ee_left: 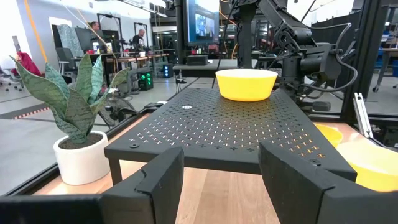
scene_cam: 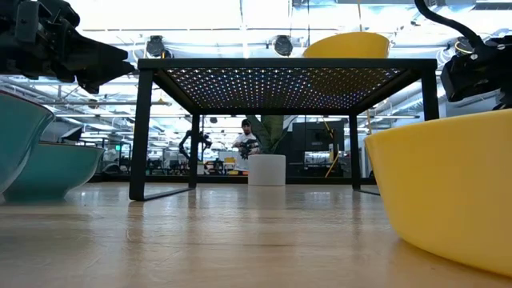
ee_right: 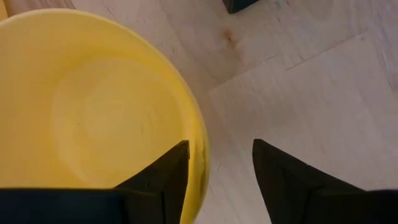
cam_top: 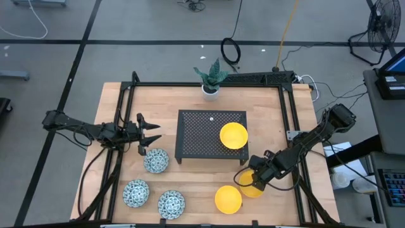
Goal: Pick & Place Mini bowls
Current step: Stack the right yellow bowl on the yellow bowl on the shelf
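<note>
A yellow mini bowl (cam_top: 233, 135) sits on a black perforated rack (cam_top: 196, 136). Two more yellow bowls rest on the table at the near right, one (cam_top: 228, 198) free and one (cam_top: 254, 189) under my right gripper (cam_top: 249, 178). That gripper is open and points down. One of its fingers (ee_right: 165, 177) is inside this bowl's rim (ee_right: 200, 146) and the other (ee_right: 289, 180) is outside it. I cannot tell whether either finger touches. Three patterned bowls (cam_top: 155, 160) (cam_top: 135, 193) (cam_top: 171, 204) rest at the near left. My left gripper (cam_top: 150, 134) is open and empty, left of the rack.
A white plant pot (cam_top: 210, 88) stands at the table's far edge behind the rack. A black frame (cam_top: 288, 120) runs along the table's sides. In the low view the near yellow bowl (scene_cam: 448, 192) fills the right and the patterned bowls (scene_cam: 48, 168) the left. People show in the room beyond.
</note>
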You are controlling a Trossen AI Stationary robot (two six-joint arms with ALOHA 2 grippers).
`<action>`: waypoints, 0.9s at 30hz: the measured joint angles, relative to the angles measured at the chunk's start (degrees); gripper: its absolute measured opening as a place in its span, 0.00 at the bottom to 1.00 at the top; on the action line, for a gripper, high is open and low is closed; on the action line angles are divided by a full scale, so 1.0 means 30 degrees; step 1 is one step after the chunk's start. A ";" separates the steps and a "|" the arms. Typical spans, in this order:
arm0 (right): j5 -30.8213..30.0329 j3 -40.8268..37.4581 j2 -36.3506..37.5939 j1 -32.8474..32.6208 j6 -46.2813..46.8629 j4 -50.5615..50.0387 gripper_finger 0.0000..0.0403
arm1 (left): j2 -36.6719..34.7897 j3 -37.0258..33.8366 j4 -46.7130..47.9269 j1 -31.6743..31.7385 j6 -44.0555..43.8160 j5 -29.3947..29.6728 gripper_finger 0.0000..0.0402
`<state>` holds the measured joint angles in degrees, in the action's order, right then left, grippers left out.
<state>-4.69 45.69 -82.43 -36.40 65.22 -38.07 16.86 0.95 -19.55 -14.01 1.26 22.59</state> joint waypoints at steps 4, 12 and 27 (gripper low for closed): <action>0.0000 0.0000 0.0000 0.0000 -0.0029 0.0017 0.35 | 0.0000 0.0000 0.0000 0.0000 -0.0002 0.0000 0.53; 0.0000 0.0000 0.0000 0.0000 -0.0034 0.0032 0.24 | 0.0000 0.0000 0.0000 -0.0003 -0.0007 0.0000 0.53; 0.0000 0.0000 0.0000 0.0000 -0.0475 0.0032 0.14 | 0.0000 0.0000 0.0000 0.0004 0.0000 0.0000 0.53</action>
<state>-4.69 45.69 -82.43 -36.40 63.80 -37.98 16.86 0.95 -19.55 -14.00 1.26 22.59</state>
